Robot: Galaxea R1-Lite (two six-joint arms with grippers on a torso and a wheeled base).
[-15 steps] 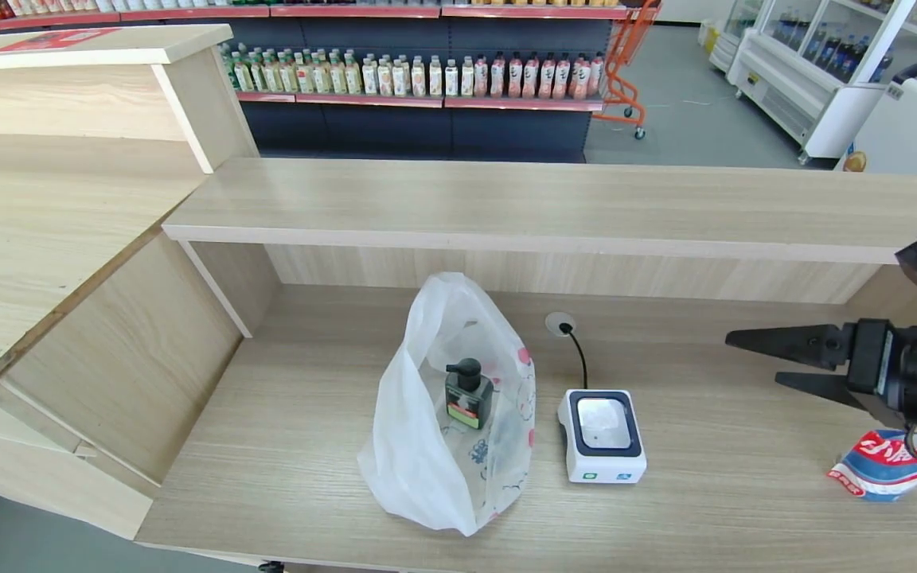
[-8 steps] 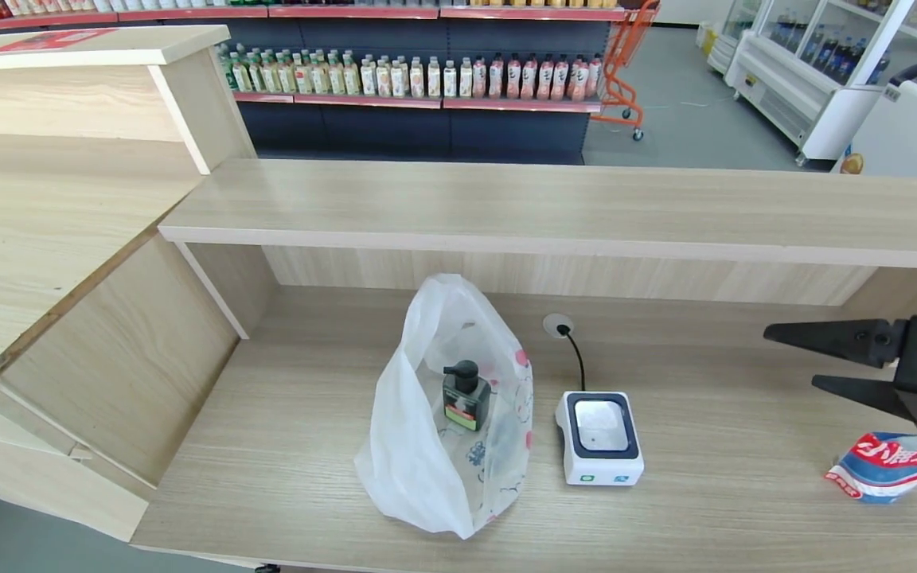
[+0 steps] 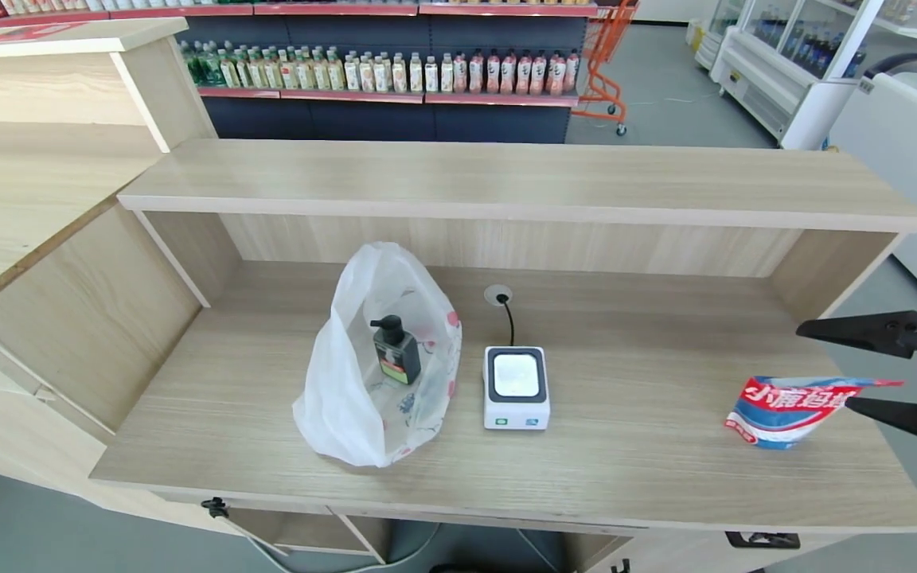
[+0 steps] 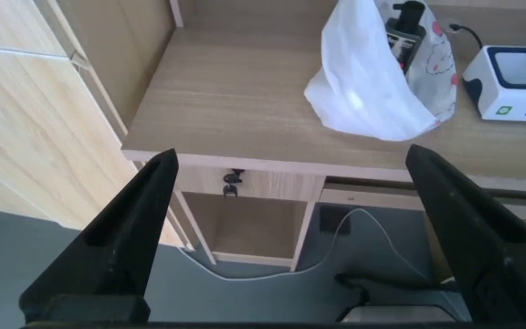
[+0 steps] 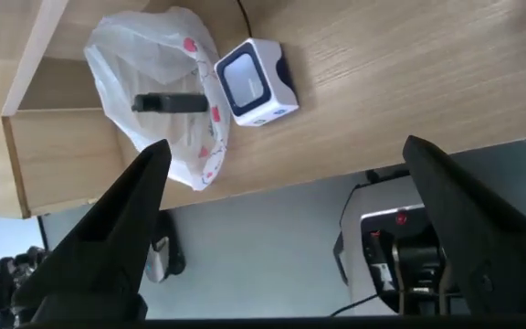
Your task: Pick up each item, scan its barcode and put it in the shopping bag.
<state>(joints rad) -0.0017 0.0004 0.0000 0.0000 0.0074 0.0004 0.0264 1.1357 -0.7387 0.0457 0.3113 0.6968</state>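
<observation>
A white translucent shopping bag (image 3: pixel 347 382) stands on the wooden counter (image 3: pixel 649 446) with a dark pump bottle (image 3: pixel 395 352) upright inside it. Just right of the bag sits the white barcode scanner (image 3: pixel 516 378), window up. A red, white and blue pouch (image 3: pixel 789 410) lies near the counter's right end. My right gripper (image 3: pixel 825 366) hangs open at the pouch's right end, one finger above it and one beside it, holding nothing. My left gripper (image 4: pixel 292 155) is open and empty, off the counter's front edge, with the bag (image 4: pixel 363 87) and scanner (image 4: pixel 510 82) beyond it.
A raised shelf (image 3: pixel 506 179) runs along the counter's back, with a side wall (image 3: pixel 84 318) on the left. The scanner's cable (image 3: pixel 509 317) runs to a hole behind it. Shop shelves with bottles (image 3: pixel 395 72) and freezers (image 3: pixel 888 95) stand farther off.
The head camera has moved, showing more of the counter's front and right end. My right gripper has drawn back to the right, still open, and more of the pouch shows.
</observation>
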